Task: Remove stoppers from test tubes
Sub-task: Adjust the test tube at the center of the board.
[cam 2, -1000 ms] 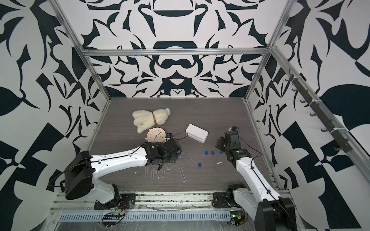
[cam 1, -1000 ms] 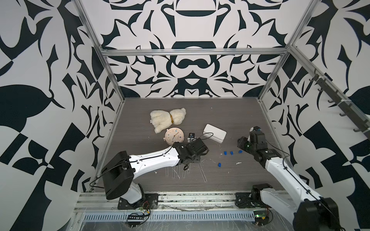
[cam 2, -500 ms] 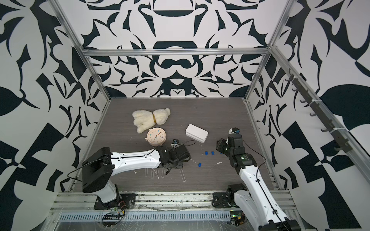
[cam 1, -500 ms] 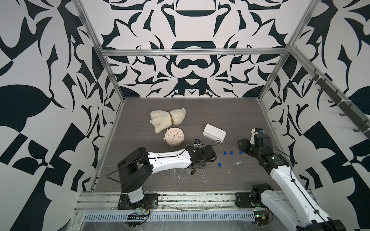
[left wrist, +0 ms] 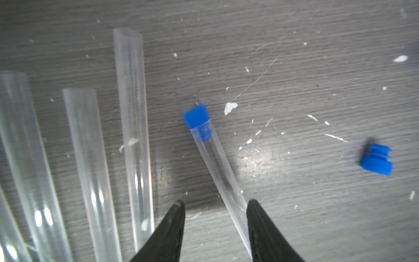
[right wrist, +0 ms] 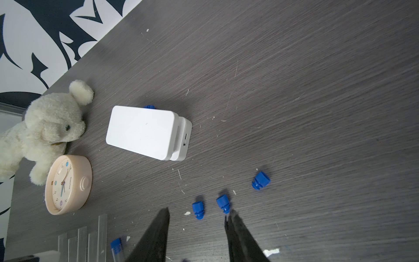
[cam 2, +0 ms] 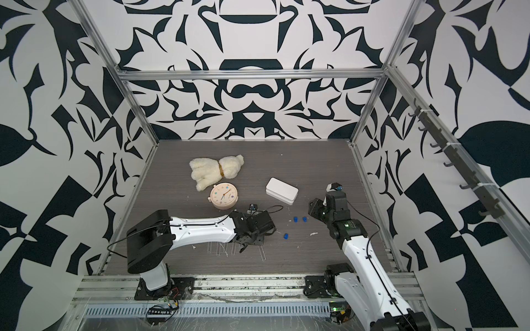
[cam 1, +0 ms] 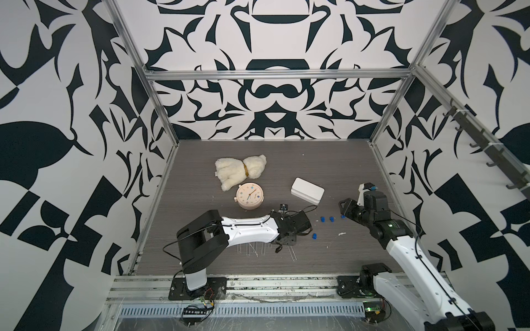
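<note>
Stoppers [right wrist: 260, 180] loose near white box | our spread left claw [left wrist: 215, 207] straddles the capped test tube [left wrist: 217, 167], likely to brace it | right claw [right wrist: 199, 210] spread, empty

A robot lab test cell: black-and-white patterned walls [cam 1: 272, 43] on an aluminium frame [cam 1: 275, 75] box in a grey table [cam 1: 315, 160], with two arms [cam 1: 246, 232] bolted to a front rail [cam 1: 258, 282] and stray props, a plush toy [cam 1: 238, 172] and clock [cam 1: 249, 196]

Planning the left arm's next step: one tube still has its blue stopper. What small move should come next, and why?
Probably close the left gripper on the capped tube: its open jaws straddle that tube, the stopper is still seated in its mouth, and the right gripper hangs open and empty, free to pull it.
</note>
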### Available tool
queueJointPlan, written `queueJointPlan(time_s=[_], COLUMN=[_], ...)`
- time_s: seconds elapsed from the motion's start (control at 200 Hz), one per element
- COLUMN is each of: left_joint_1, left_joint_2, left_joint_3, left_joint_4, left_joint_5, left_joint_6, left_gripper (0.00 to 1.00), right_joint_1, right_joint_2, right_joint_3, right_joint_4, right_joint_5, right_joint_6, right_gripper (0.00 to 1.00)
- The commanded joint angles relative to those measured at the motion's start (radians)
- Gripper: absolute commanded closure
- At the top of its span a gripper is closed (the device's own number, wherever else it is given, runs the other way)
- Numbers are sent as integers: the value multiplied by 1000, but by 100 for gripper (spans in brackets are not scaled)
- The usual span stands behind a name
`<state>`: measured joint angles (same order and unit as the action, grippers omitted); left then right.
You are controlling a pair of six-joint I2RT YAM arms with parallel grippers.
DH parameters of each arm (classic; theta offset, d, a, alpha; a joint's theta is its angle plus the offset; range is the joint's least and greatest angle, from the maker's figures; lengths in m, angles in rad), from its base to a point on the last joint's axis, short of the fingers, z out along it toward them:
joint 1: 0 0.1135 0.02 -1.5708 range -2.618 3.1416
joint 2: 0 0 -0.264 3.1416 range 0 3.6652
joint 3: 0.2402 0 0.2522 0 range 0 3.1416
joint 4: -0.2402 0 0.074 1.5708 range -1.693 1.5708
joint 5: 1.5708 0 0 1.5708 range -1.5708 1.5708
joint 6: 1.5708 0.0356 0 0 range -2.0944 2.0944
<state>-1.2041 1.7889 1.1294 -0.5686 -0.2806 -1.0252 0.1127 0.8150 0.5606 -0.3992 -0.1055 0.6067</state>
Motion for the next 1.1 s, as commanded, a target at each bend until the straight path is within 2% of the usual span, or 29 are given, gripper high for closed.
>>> queueJointPlan(time_s=[0.0,0.34,0.84,0.965,1.095], left_joint_1=[-4,-4,-2,0,2], left_joint_2=[17,75,56,55,74], left_joint_3=[19,25,18,19,37], left_joint_4=[5,22,-30,-46,-78], left_joint_5=[25,76,92,95,99], left_joint_6=[-8,8,51,61,71], left_gripper=[51,56,82,82,73], right_joint_1=[-2,-2,-2,-2,-2], right_joint_2=[3,21,16,13,12], right_joint_3=[9,4,-13,-14,-14], right_joint_4=[33,49,60,61,63], right_joint_5=[0,4,2,1,1], right_joint_6=[10,11,22,25,26], right_gripper=[57,57,57,57,57])
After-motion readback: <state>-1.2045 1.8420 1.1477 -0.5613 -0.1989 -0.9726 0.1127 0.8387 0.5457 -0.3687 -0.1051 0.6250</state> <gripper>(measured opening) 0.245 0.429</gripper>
